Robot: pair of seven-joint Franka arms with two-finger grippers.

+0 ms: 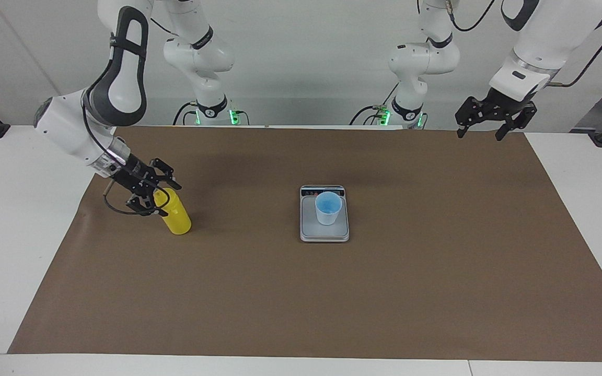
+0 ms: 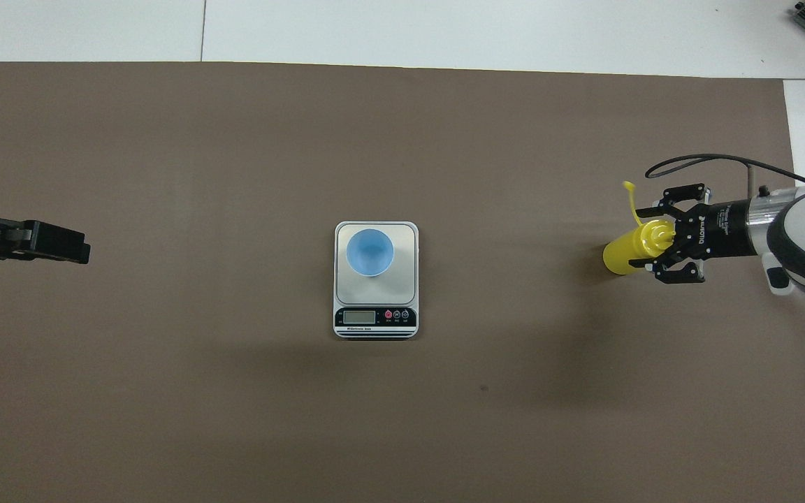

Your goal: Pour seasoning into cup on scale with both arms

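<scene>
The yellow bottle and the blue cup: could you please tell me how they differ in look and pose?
The yellow bottle leans toward the right gripper at its top; the blue cup stands upright. The bottle is tall with an uncapped nozzle, while the cup is short and open-topped. The bottle rests on the brown mat; the cup sits on the scale. Both look plastic.

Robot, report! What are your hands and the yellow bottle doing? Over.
Right gripper open at tilted seasoning top. Left gripper open, waiting. Cup on scale. Nothing between.

White jointed arms [image 1: 118, 68], black cables, black hands.
</scene>
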